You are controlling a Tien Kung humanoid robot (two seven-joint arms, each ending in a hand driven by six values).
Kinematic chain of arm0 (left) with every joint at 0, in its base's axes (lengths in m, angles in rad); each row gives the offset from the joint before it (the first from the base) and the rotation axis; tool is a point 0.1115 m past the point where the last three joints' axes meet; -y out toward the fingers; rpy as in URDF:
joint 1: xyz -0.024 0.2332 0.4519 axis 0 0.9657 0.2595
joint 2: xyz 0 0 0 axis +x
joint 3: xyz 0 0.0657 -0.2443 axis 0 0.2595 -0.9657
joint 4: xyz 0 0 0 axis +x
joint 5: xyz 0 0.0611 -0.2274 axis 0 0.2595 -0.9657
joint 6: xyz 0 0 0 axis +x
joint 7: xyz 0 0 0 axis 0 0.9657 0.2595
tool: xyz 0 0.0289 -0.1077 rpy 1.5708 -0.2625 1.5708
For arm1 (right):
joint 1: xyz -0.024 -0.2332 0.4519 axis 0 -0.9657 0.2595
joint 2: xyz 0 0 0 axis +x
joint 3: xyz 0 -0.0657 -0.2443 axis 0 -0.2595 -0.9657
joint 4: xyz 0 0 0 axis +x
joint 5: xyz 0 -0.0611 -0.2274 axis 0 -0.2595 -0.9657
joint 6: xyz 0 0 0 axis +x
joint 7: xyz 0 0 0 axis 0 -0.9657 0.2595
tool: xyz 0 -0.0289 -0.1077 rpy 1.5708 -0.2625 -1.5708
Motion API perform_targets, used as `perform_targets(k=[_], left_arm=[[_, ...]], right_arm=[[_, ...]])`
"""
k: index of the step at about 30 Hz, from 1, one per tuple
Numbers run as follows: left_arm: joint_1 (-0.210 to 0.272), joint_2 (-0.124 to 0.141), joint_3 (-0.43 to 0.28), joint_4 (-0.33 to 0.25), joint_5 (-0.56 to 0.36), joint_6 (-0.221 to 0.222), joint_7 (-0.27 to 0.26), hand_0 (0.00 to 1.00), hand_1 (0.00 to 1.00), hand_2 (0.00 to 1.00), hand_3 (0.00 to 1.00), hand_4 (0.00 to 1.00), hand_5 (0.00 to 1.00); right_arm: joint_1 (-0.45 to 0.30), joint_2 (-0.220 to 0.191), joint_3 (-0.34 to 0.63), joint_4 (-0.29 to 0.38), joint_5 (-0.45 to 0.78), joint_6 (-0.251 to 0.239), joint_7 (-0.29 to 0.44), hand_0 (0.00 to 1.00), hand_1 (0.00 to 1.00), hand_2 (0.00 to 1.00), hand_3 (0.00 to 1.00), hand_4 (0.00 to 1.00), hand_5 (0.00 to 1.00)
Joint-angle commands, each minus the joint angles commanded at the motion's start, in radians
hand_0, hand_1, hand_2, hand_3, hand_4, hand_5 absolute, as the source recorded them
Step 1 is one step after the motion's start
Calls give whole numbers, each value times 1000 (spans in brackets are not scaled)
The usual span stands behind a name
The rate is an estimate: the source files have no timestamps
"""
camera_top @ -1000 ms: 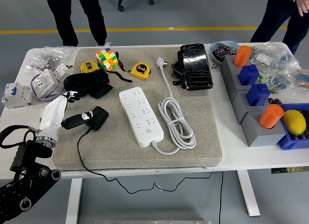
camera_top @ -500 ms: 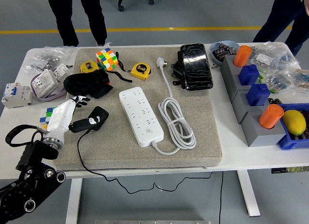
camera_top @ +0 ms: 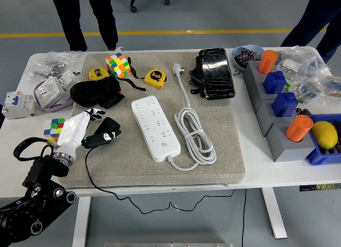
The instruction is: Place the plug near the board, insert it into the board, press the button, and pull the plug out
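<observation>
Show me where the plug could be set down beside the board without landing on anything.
Bare mat lies left of the board, between it and the plug that the left hand holds. The mat's near strip below the board is bare too. Right of the board it is crowded: the coiled white cable lies close alongside.

White power strip (board) (camera_top: 156,128): long, flat, multi-socket, lying diagonally at centre of grey mat, button end toward near edge; sockets appear empty. Its white cable (camera_top: 193,135) is coiled just to its right, w/ its own white plug (camera_top: 177,69) lying free toward far edge. Black plug adapter (camera_top: 104,134): blocky, on mat left of strip, apart from it; black cord (camera_top: 91,179) trails toward near edge. Part hidden by robot hand, so contact w/ mat unclear.
</observation>
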Motion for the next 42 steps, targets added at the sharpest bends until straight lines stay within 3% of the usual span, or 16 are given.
perform_targets(k=[1, 2, 7, 8, 13, 14, 20, 21, 38, 39, 42], left_arm=[[-1, 0, 3, 1, 2, 1, -1, 625, 659, 659, 726, 998, 520], [-2, -1, 5, 1, 5, 2, -1, 564, 596, 624, 709, 998, 453], [-8, -3, 16, 7, 32, 7, 6, 564, 596, 624, 709, 998, 453], [-9, -4, 18, 9, 36, 9, 7, 477, 543, 580, 675, 998, 357], [-15, -5, 26, 14, 39, 19, 11, 477, 543, 580, 675, 998, 357], [-16, -5, 26, 15, 39, 19, 14, 401, 495, 523, 609, 998, 350], [-18, -5, 30, 17, 39, 25, 16, 401, 495, 523, 609, 998, 350], [-19, -5, 31, 18, 38, 26, 16, 360, 464, 503, 558, 998, 314], [-23, -9, 38, 21, 14, 31, 13, 306, 421, 484, 532, 998, 223], [-23, -9, 39, 21, 13, 33, 12, 286, 404, 475, 539, 894, 64], [-23, -9, 39, 17, 18, 39, 17, 286, 404, 475, 539, 894, 64]], right_arm=[[0, 0, 0, 0, 0, 0, 0, 580, 660, 649, 553, 938, 505], [0, 0, 0, 0, 0, 0, 0, 580, 659, 649, 554, 939, 505], [0, 1, -2, 0, 0, -1, 2, 580, 659, 649, 554, 939, 505], [0, 1, -2, 0, 0, -1, 2, 579, 659, 648, 554, 940, 506], [1, 1, 0, 1, 0, -2, 3, 579, 659, 648, 554, 940, 506], [1, 1, 1, 1, 0, -2, 3, 578, 659, 648, 554, 939, 506], [0, 1, -1, 1, 1, -2, 4, 578, 659, 648, 554, 939, 506], [0, 1, -1, 1, 1, -2, 4, 578, 659, 648, 554, 939, 506], [0, 2, -1, 1, 1, -3, 4, 578, 658, 648, 553, 939, 506], [1, 2, -1, 1, 1, -3, 4, 578, 659, 647, 552, 939, 506], [0, 2, -1, 2, 1, -3, 5, 578, 659, 647, 552, 939, 506]])
